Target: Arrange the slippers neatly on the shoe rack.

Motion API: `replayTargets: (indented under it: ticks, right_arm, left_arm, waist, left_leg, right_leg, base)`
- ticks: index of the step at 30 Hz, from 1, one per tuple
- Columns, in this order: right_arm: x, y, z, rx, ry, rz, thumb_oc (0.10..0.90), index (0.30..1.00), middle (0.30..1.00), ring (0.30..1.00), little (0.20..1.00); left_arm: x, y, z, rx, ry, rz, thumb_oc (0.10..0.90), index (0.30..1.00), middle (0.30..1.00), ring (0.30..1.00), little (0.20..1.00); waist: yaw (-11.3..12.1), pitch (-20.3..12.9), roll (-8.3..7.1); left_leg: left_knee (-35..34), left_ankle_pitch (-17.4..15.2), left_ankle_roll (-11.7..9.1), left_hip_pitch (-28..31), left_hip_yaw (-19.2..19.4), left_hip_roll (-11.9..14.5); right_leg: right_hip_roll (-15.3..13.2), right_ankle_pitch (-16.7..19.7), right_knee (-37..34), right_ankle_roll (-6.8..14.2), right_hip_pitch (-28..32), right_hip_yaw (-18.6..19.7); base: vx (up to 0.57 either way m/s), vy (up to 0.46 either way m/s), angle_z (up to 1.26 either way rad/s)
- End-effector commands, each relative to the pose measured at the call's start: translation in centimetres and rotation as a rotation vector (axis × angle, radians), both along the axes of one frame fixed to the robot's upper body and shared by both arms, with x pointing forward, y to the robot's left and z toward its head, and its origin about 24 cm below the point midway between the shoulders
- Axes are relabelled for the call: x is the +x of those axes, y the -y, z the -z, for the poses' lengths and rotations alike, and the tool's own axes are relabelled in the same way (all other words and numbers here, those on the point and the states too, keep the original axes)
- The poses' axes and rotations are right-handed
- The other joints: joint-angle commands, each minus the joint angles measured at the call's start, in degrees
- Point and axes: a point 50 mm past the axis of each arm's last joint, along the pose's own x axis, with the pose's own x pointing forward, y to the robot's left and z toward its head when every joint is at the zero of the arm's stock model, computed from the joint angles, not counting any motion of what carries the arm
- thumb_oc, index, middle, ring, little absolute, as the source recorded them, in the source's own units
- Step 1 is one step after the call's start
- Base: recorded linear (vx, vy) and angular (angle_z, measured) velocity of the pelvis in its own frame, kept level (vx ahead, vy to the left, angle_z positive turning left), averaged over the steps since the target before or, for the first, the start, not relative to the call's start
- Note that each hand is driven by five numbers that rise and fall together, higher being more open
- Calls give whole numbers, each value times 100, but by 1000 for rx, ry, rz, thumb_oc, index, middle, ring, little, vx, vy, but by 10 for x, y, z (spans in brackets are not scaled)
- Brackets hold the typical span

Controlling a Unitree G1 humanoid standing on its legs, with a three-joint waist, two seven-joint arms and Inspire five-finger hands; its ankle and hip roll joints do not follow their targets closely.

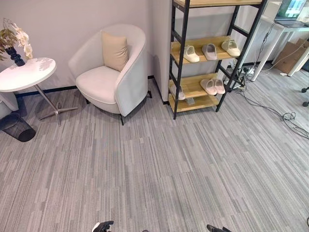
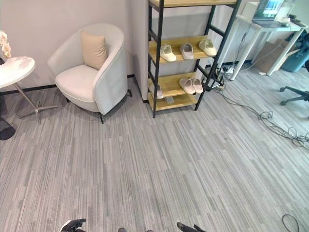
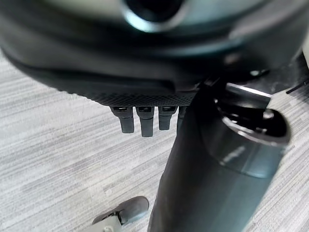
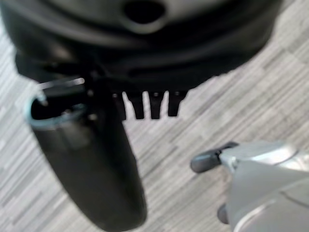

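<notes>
In the left eye view the shoe rack (image 1: 203,58), a black metal frame with wooden shelves, stands far ahead of both hands against the wall, well apart from them across the grey striped carpet (image 1: 159,174). Its middle shelf carries three slippers: a cream slipper (image 1: 190,53), a grey slipper (image 1: 209,51) and another cream slipper at the right end (image 1: 231,47), each lying flat with its long axis running front to back and its toe toward the room. The lower shelf holds a pink pair (image 1: 212,86) side by side, toes also toward the room, and a pale slipper (image 1: 176,92) at the shelf's left end, partly hidden by the frame post. To the left of the rack sit a white armchair (image 1: 113,77) with a beige cushion (image 1: 114,50) and a round white table (image 1: 24,73) bearing a dark vase of flowers (image 1: 14,43). The left hand (image 1: 103,226) and the right hand (image 1: 217,228) just poke in at the bottom edge. The right eye view adds, off to the right, a white desk (image 2: 263,29) with a laptop (image 2: 270,9) and an office chair base (image 2: 294,94). The left wrist view shows the left hand's fingers (image 3: 145,121) hanging straight over bare carpet, holding nothing. The right wrist view shows the right hand's fingers (image 4: 152,104) likewise straight and empty above the carpet.
</notes>
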Motion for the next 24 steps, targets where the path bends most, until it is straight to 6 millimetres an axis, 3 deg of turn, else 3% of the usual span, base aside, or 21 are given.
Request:
replayTargets:
  ticks: [1,12,18,24]
  right_arm:
    - [12,0,-3,-37,32,-63,800,900,900,900,900]
    - [19,-11,-2,-34,45,-127,800,900,900,900,900]
    - [57,-1,-18,-93,188,-107,800,900,900,900,900]
    - [66,6,-24,-87,236,-46,800,900,900,900,900]
  left_arm:
    - [20,2,-4,20,56,1,800,900,900,900,900]
    - [18,19,0,8,23,111,800,900,900,900,900]
    - [28,23,-2,55,13,268,800,900,900,900,900]
    - [33,27,-3,40,17,286,800,900,900,900,900]
  waist:
    - [-11,-177,-131]
    - [-45,-168,-143]
    - [-151,-35,-136]
    - [-343,1,-2]
  left_leg:
    - [12,-480,-207,74,-35,90]
    - [12,-535,-218,126,3,100]
    - [12,-533,-250,145,86,147]
    - [12,-540,-302,240,355,262]
  right_leg:
    - [-447,-215,64,707,-49,-87]
    - [-438,-261,64,698,-2,-72]
    - [-414,-256,64,672,-10,-24]
    - [-339,-259,64,630,-63,204]
  base:
    - [0,0,0]
    - [0,0,0]
    - [-13,-56,-2]
    - [5,-90,-22]
